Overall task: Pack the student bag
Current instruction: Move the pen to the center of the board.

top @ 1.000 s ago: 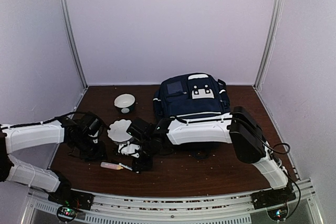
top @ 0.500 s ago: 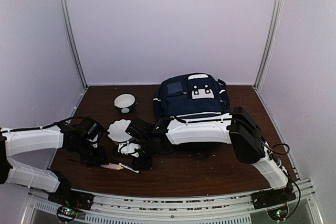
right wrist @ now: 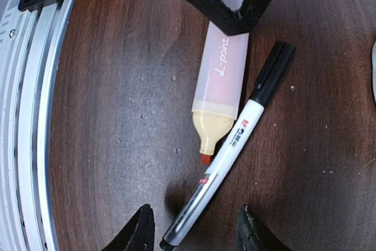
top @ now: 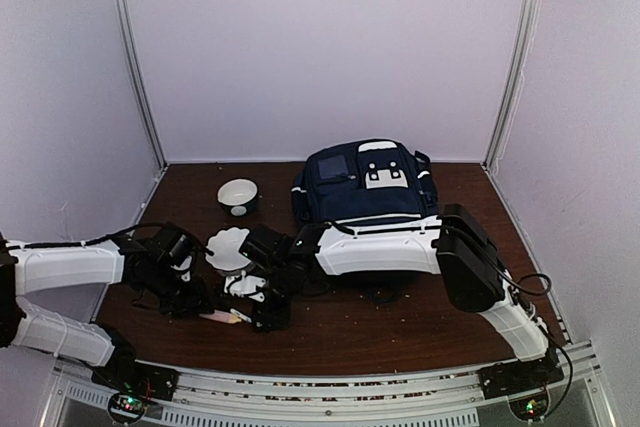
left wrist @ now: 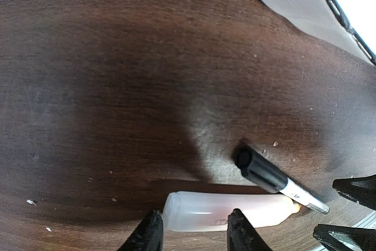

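A dark wood-grain table (top: 400,327) is carrying the student bag (top: 365,182) at the back right. The bag is soft navy fabric with white buckle patches and is standing well apart from both hands. Near the front, a translucent highlighter lettered "-point" is lying beside a white, black-capped marker (right wrist: 235,145). The left hand (left wrist: 194,234) is now closer than a second ago and is straddling the highlighter, partly open and gripping nothing. The right hand (right wrist: 194,227) is hovering partly open over the marker's tip, also empty.
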`<state>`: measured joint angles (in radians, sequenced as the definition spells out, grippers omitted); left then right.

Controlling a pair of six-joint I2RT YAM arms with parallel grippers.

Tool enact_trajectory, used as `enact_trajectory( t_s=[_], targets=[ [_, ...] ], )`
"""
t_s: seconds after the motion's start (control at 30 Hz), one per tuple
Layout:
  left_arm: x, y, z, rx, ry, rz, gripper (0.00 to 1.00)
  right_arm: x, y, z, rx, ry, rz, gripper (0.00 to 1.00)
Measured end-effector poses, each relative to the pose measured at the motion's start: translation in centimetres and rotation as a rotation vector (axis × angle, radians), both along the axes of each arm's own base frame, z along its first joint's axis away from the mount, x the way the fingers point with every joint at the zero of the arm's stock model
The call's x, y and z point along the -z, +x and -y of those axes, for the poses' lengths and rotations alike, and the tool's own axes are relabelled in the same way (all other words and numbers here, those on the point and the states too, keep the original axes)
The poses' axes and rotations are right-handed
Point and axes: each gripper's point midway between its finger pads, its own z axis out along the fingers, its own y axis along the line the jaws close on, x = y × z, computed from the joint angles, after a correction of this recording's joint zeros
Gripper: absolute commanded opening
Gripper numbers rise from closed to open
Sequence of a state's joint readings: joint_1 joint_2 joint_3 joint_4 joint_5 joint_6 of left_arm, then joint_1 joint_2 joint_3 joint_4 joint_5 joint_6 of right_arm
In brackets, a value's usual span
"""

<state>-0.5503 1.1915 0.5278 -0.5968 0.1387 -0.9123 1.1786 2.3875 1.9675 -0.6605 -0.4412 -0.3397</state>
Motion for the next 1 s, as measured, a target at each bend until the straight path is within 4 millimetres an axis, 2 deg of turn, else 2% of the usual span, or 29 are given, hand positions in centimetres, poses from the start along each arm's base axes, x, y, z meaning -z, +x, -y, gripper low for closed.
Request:
enact_trajectory(
  t_s=[0.17, 0.27, 0.43, 0.7, 0.77, 0.8, 0.83, 0.87, 1.0],
  targets=[
    [0.0, 0.1, 0.3, 0.005, -0.013, -0.001, 0.39, 0.3, 0.9, -0.8, 0.023, -0.001, 0.023, 0.44],
    [0.1, 0.2, 0.5, 0.011, -0.018, 0.002, 0.38, 0.9, 1.5, -0.5, 0.047, -0.026, 0.051, 0.41],
    [0.1, 0.4, 0.7, 0.022, -0.028, 0.007, 0.38, 1.2, 2.5, 0.1, 0.081, -0.06, 0.102, 0.28],
    [0.2, 0.9, 1.5, 0.042, -0.05, 0.02, 0.38, 1.4, 3.4, 1.8, 0.091, -0.121, 0.137, 0.13],
    [0.2, 1.2, 1.9, 0.052, -0.059, 0.024, 0.38, 1.4, 3.3, 3.3, 0.087, -0.15, 0.137, 0.12],
    [0.3, 1.3, 2.1, 0.057, -0.063, 0.024, 0.38, 2.4, 2.9, 5.3, 0.084, -0.205, 0.127, 0.11],
    [0.2, 1.5, 2.5, 0.067, -0.068, 0.027, 0.38, 1.6, 3.2, 5.6, 0.09, -0.199, 0.131, 0.11],
    [0.3, 1.6, 2.9, 0.077, -0.073, 0.028, 0.38, 1.7, 3.4, 6.8, 0.096, -0.219, 0.129, 0.1],
    [0.2, 2.1, 5.3, 0.142, -0.103, 0.046, 0.38, 1.8, 4.0, 13.6, 0.12, -0.321, 0.123, 0.1]
  ],
)
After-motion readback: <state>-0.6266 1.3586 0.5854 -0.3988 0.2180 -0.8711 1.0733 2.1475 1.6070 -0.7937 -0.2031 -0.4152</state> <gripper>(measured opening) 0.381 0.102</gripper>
